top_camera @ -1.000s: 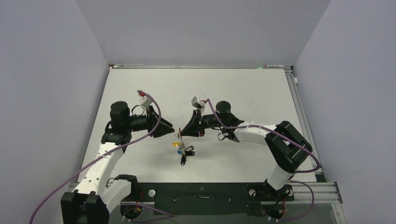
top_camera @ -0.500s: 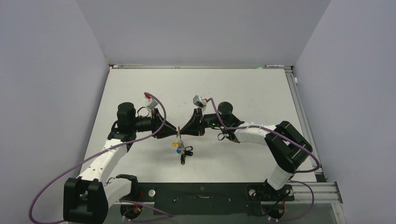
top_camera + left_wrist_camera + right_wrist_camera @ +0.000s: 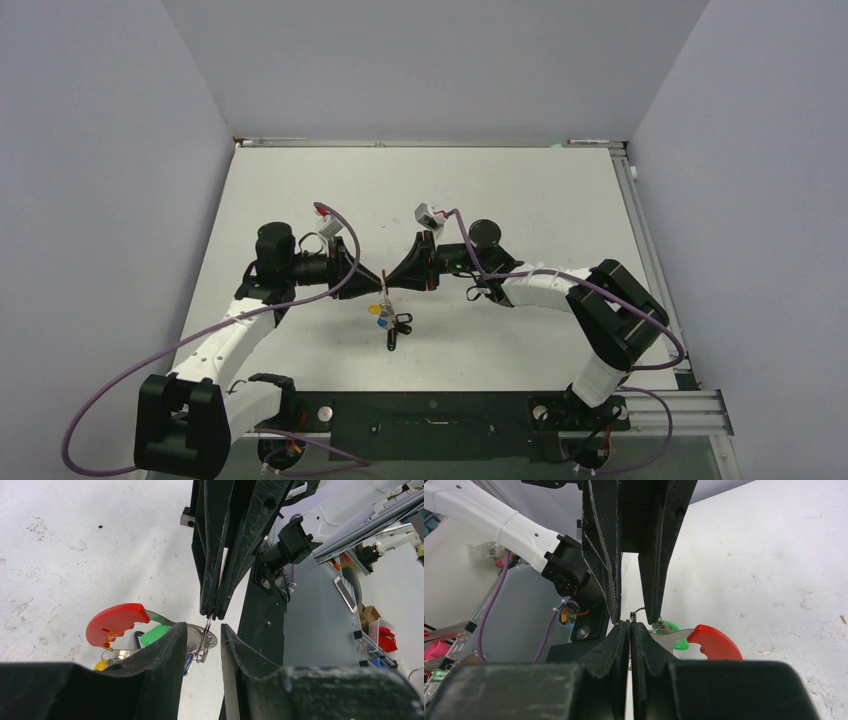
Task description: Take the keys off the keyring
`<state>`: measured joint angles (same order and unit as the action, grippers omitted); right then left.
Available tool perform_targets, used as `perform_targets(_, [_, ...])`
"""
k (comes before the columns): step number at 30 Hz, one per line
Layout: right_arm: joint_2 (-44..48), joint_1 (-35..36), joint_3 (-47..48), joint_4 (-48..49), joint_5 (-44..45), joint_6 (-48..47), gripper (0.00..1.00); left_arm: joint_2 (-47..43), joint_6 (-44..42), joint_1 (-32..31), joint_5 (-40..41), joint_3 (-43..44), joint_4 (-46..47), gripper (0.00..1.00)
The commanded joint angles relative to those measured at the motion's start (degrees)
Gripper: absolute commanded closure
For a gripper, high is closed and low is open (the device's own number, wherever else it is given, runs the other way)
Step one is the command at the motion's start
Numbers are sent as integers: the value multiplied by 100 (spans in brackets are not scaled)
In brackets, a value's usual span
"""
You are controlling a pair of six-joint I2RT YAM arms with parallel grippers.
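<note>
Now our right end effector (image 3: 630,626) is pinched together on a thin wire loop of the keyring (image 3: 116,622), mid-tabletop (image 3: 520,190). Our left end effector (image 3: 202,632) straddles it, spread apart. Closing off-centre, we could wrench the loop free, dropping the keys (image 3: 386,318).

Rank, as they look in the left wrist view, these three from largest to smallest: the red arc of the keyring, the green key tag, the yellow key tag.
1. Red arc: clearly the largest.
2. Green key tag: smaller, partly hidden.
3. Yellow key tag: only a sliver shows, so its full size is unsure.
</note>
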<state>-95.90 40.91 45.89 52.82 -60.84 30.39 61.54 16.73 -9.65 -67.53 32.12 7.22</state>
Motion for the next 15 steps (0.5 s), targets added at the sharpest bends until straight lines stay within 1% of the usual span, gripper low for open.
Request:
perform_targets(1, [155, -21, -35, 679, -16, 46, 95, 26, -118, -93, -59, -12, 344, 74])
perform_targets(4, [151, -30, -45, 683, -7, 50, 95, 29, -109, -98, -82, 0, 350, 82])
perform_targets(5, [145, -30, -45, 681, -3, 50, 95, 29, -109, -98, -85, 4, 344, 86])
perform_targets(7, [155, -36, -45, 682, -13, 45, 95, 12, -107, -98, -52, 20, 298, 97])
perform_targets(8, [155, -42, -45, 666, -30, 27, 95, -2, -108, -98, -24, 32, 264, 100])
perform_targets(10, [136, -55, 1, 521, -143, -77, 95, -15, -180, -98, 40, 140, 91, 100])
perform_targets(11, [115, -52, 84, 339, -257, -196, 94, -19, -331, -98, 53, 192, -146, 100])
perform_targets(13, [105, -56, 269, -263, -453, -552, 80, -30, -761, -105, 61, 416, -668, 100])
perform_targets(15, [185, -50, 387, -950, -505, -1073, 72, -50, -1148, -149, 88, 534, -1236, 100])
